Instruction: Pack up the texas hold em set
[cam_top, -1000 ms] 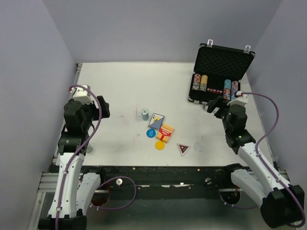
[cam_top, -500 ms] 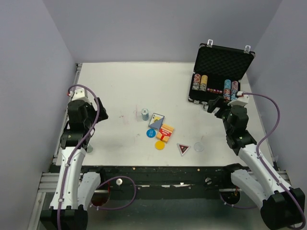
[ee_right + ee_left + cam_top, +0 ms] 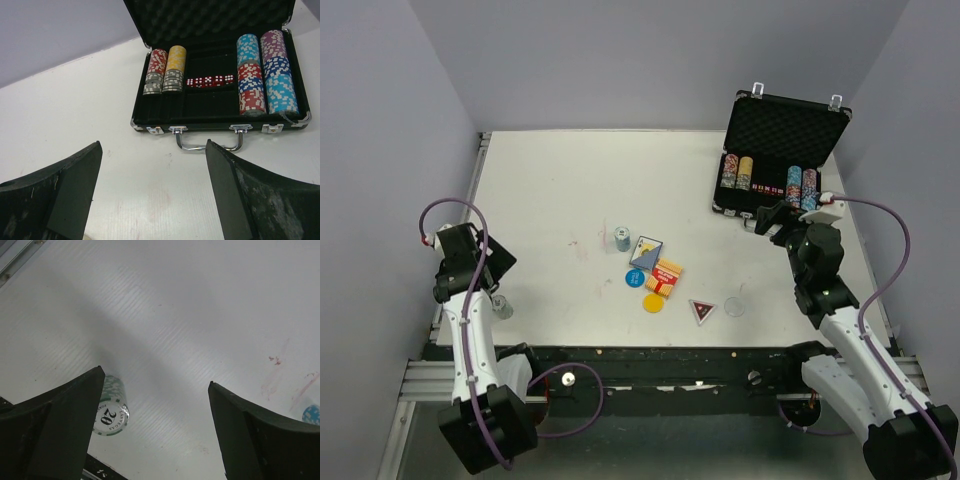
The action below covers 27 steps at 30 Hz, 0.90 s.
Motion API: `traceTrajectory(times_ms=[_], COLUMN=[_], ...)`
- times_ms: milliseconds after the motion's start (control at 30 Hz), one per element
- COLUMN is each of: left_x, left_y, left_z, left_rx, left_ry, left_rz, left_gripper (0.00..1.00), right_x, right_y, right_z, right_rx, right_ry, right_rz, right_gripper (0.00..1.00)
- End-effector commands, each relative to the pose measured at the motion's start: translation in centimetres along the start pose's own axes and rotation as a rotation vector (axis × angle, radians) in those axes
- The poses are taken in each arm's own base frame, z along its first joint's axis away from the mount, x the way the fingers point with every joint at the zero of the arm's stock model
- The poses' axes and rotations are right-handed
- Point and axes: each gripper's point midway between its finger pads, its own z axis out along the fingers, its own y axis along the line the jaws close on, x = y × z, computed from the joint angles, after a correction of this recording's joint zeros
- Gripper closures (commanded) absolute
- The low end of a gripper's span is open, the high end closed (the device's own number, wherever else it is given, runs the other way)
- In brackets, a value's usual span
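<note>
your left gripper [image 3: 155,382] and right gripper [image 3: 152,147] stand open, the case [image 3: 778,130] lies open in the far right corner, and closing off-centre could knock the chip stack [image 3: 111,412] off the left edge.

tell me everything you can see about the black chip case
The black case lies open on the white table, far right, lid upright showing egg-crate foam. Silver latches and handle sit on its near side. Inside: chip rows at both sides, red dice between. Nothing grips it.
</note>
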Motion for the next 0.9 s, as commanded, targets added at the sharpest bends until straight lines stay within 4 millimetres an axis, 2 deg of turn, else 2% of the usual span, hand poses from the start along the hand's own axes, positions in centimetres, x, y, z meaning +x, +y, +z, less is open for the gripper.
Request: traceTrajectory(times_ms=[0,100,233,333,500,667,867], left_x=[0.8,1.2,1.1,0.7,1.5,3.3,5.1], left_y=[3.2,3.5,5.3,5.3,5.6,5.8,5.5], left_z=[0.2,0.2,-0.4,-0.4,-0.7,-0.1,1.1], left_rx=[-0.172,-0.193,-0.290,-0.278,-0.299,-0.292,-0.285], left_ry=[0.015,0.016,-0.023,-0.072,-0.045,-0.018,0.069], left_rz=[-0.087,-0.123,-0.170,-0.183,-0.208,-0.263,-0.283], left_gripper=[0.01,0.01,0.01,0.03,0.07,0.17,0.19], right_x=[0.0,0.2,0.1,0.1,0.0,0.0,0.0], right_y=[0.0,0.1,-0.3,-0.4,-0.6,-0.7,-0.7], right_z=[-0.1,0.0,0.1,0.0,0.3,0.2,0.1], right_rx=[-0.008,-0.011,0.010,0.017,0.032,0.043,0.042], right_ry=[-0.009,-0.003,0.000,-0.001,0.009,0.011,0.009], right_rz=[0.004,0.004,-0.004,-0.006,-0.012,-0.015,-0.013], right_gripper=[0.08,0.08,0.08,0.08,0.09,0.08,0.09])
